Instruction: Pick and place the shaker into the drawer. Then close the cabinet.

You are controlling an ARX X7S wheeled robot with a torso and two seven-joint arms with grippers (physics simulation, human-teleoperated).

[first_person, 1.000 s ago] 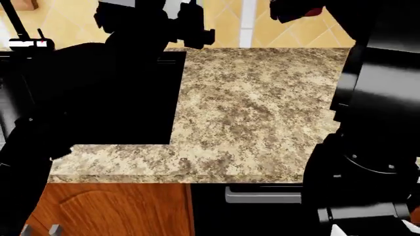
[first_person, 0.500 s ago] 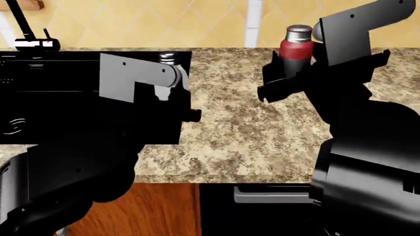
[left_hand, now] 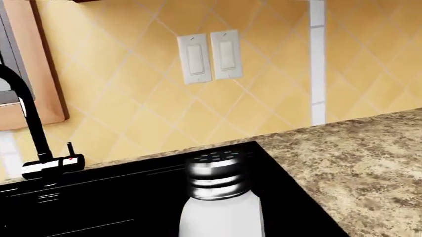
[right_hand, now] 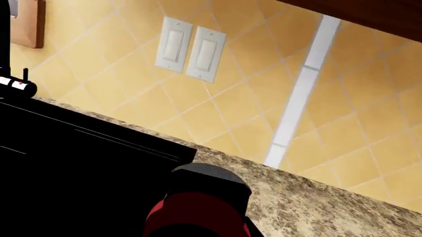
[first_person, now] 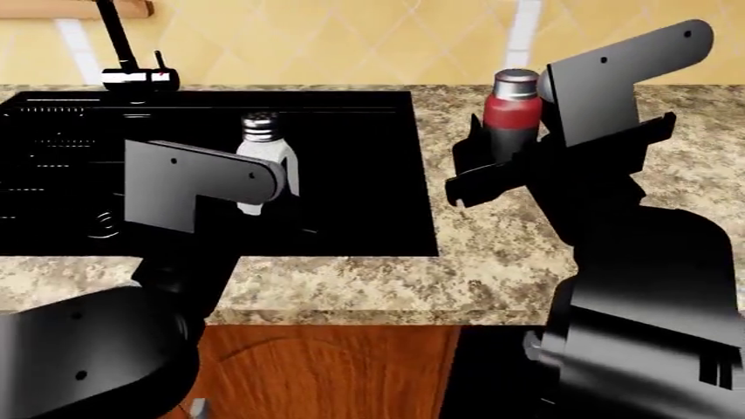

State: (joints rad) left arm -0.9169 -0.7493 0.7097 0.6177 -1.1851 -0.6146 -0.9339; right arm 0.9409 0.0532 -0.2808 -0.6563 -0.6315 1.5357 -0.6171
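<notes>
Yellow diamond tiles run across the far wall, with a pair of white switches [left_hand: 211, 57] up on them, and below sits the speckled granite table [first_person: 489, 262] with a black sink [first_person: 349, 209] set into its left side. On the left, the white shaker [first_person: 265, 161] with its perforated steel cap is held upright in the air at the sink by the left gripper [first_person: 250, 188]. In the left wrist view the white shaker fills the near foreground, dead centre. Over on the right, the red shaker [first_person: 512, 109] with a grey cap is held upright in the air above the table by the right gripper [first_person: 495, 166], black fingers showing on its near-left side. A black faucet [first_person: 122, 52] rises at the far left of the sink. Both arms reach forward from the near edge, elbows low, wrists raised. Reddish-brown wood of the cabinet [first_person: 326, 375] shows under the table's near edge.
</notes>
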